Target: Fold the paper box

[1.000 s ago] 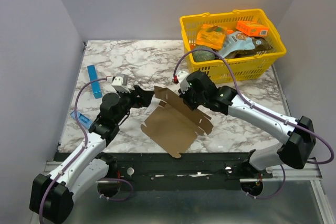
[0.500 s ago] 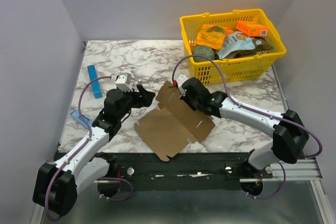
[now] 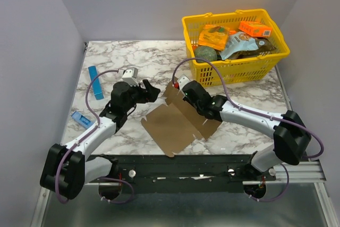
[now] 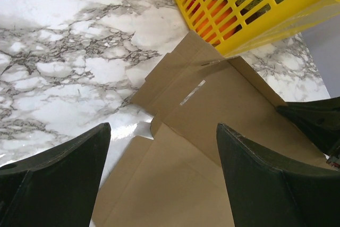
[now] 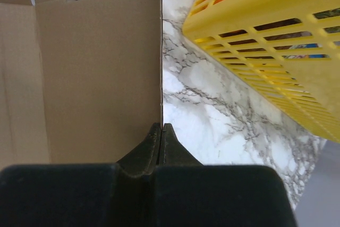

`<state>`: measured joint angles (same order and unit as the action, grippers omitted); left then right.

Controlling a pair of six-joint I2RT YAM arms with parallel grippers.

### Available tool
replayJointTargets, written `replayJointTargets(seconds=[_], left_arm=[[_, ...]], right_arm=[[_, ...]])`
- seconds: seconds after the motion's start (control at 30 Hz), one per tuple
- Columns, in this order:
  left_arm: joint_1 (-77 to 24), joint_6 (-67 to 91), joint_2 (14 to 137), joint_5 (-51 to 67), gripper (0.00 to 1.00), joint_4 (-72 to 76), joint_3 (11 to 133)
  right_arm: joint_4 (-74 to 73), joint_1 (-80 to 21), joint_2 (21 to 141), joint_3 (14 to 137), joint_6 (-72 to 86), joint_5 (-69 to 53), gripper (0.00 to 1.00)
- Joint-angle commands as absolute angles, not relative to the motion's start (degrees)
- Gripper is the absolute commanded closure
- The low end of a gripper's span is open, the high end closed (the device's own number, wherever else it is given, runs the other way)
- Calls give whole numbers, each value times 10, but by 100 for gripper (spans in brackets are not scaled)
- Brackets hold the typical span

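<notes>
Paper box (image 3: 175, 126) edge pinched in right gripper (image 5: 161, 133) | left gripper (image 4: 163, 128) wide, over its flaps

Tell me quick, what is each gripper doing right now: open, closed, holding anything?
Left gripper: open, holding nothing, above the paper box.
Right gripper: closed, pinching the paper box's edge.

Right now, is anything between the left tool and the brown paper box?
No, nothing visible. The open left tool points straight at the paper box. The right tool pinches its edge.
</notes>
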<state>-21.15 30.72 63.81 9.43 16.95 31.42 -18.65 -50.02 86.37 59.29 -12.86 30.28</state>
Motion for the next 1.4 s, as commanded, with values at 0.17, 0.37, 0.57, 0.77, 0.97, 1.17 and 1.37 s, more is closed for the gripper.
replayJointTargets(seconds=[0.17, 0.37, 0.57, 0.77, 0.97, 1.17, 1.37], left_arm=[[-206, 301, 688, 142, 12, 236, 326], [-196, 319, 722, 125, 11, 228, 373], [-192, 320, 761, 113, 10, 246, 414], [-162, 374, 849, 130, 12, 281, 486], [-163, 421, 940, 198, 15, 313, 531], [-167, 456, 969, 241, 15, 386, 507], [-172, 444, 990, 270, 14, 389, 523]], right_arm=[[-129, -519, 898, 607, -227, 398, 99], [-55, -552, 899, 578, -279, 439, 99], [-10, -570, 902, 561, -311, 463, 99], [-5, -571, 904, 552, -315, 455, 99], [10, -571, 909, 548, -321, 461, 99], [27, -571, 919, 545, -334, 466, 99], [32, -571, 925, 548, -337, 468, 99]])
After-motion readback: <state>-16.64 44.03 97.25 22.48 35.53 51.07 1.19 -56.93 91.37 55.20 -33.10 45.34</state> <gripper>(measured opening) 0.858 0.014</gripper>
